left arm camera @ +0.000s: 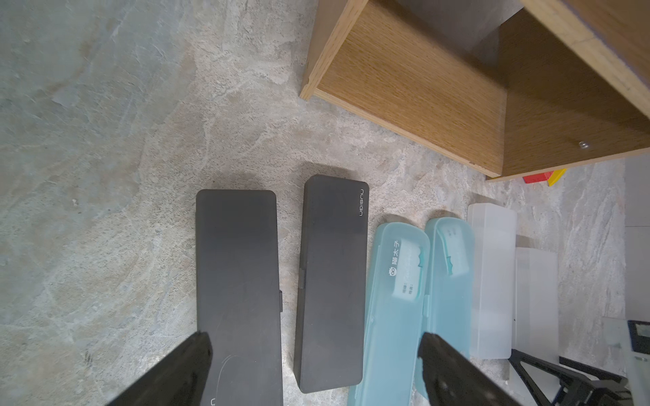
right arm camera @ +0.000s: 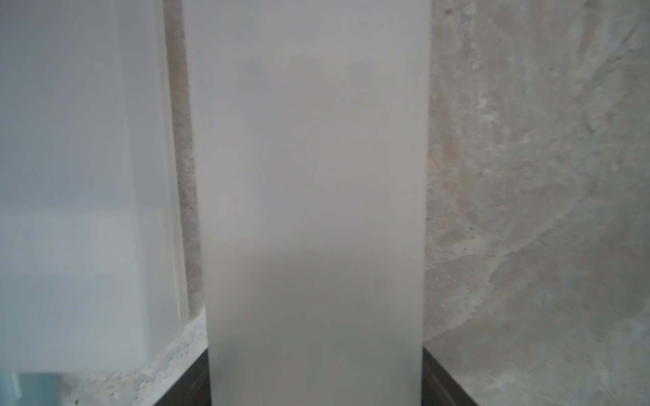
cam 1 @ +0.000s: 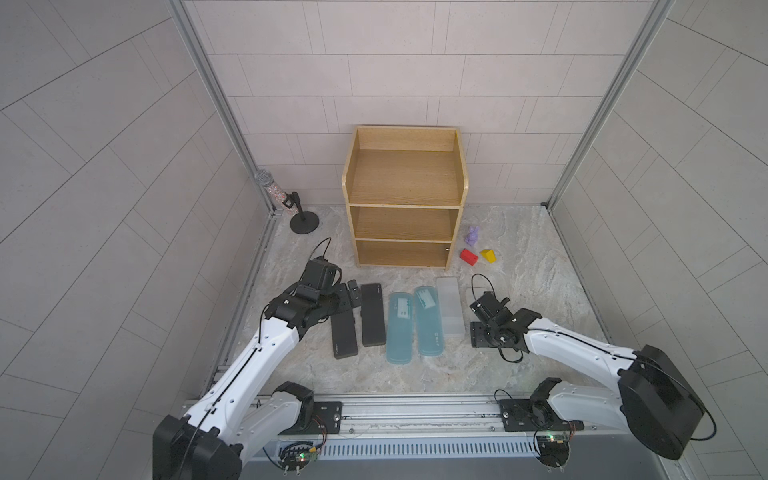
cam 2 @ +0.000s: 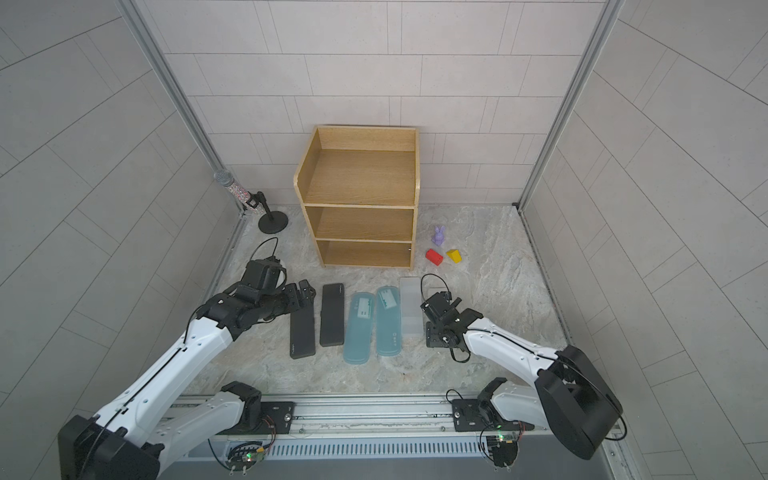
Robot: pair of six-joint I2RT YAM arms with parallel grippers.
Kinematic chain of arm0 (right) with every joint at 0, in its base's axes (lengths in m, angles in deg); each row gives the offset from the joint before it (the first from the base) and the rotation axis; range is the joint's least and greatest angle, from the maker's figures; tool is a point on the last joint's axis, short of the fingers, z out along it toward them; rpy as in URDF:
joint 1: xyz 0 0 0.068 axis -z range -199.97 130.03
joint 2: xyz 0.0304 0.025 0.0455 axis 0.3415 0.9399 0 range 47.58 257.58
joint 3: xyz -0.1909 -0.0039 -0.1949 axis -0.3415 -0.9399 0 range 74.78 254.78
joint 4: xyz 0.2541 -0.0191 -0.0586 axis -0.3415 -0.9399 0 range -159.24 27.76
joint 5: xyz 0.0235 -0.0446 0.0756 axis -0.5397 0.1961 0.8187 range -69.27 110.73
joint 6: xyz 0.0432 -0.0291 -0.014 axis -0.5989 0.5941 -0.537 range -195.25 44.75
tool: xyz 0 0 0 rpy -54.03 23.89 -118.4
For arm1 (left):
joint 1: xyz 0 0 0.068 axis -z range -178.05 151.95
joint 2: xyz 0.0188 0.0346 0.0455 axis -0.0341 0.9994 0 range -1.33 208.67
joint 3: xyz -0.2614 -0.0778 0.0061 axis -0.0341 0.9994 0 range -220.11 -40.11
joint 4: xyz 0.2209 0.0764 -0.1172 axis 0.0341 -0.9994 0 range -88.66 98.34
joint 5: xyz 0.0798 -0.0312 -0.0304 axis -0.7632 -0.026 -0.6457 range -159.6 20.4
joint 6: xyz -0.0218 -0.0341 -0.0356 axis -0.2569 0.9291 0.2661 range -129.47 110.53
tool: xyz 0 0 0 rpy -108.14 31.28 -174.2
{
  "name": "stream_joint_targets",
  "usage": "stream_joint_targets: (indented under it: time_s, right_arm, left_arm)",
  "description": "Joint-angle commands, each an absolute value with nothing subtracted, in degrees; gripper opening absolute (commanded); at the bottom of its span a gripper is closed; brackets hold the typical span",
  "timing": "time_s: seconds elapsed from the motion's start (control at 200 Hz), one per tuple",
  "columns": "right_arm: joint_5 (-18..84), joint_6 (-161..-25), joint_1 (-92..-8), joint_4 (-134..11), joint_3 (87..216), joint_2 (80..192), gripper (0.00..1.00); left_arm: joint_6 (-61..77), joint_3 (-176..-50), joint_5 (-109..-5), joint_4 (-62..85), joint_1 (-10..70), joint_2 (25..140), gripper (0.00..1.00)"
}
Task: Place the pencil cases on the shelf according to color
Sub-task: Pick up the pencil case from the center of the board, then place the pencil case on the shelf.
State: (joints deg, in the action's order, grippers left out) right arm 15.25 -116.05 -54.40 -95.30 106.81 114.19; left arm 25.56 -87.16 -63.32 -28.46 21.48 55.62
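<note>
The light-wood shelf (cam 1: pixel 405 178) stands at the back with bare levels. Six pencil cases lie in a row before it: two black (cam 1: pixel 344 332) (cam 1: pixel 372 314), two teal (cam 1: pixel 400 328) (cam 1: pixel 428 320), one frosted white (cam 1: pixel 451 307). The other white case (right arm camera: pixel 316 175) is mostly hidden under my right gripper (cam 1: pixel 478 328). In the right wrist view its fingers (right arm camera: pixel 190 383) press both long sides of that case. My left gripper (left arm camera: pixel 316 351) hovers open over the far ends of the black cases (left arm camera: pixel 239 281) (left arm camera: pixel 330 281), holding nothing.
A microphone on a round stand (cam 1: pixel 291 203) is left of the shelf. A purple bunny (cam 1: pixel 473 235), a red block (cam 1: pixel 468 257) and a yellow block (cam 1: pixel 488 255) sit to its right. Tiled walls close three sides.
</note>
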Motion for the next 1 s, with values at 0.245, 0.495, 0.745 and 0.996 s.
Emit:
stream_joint_targets:
  time_s: [0.245,0.495,0.745,0.996]
  right_arm:
    - [10.0,-118.8,-60.6,-113.6,117.2,101.2,0.43]
    - [11.0,-117.9,-67.1,-122.5,125.9,101.6,0.41]
    - [9.5,-118.8,-74.8,-126.3,136.8,104.6,0.41]
    - [8.0,-116.3,-75.8,-127.8,150.0,109.0,0.39]
  left_arm:
    - [24.5,-93.6,-63.9,-29.7,21.8,55.7,1.0]
    - [23.5,-98.0,-64.2,-29.8,21.8,58.4,1.0]
    - [21.4,-105.5,-65.6,-32.8,21.7,61.4,1.0]
    - [19.5,-111.5,-68.5,-34.1,21.0,65.1,1.0]
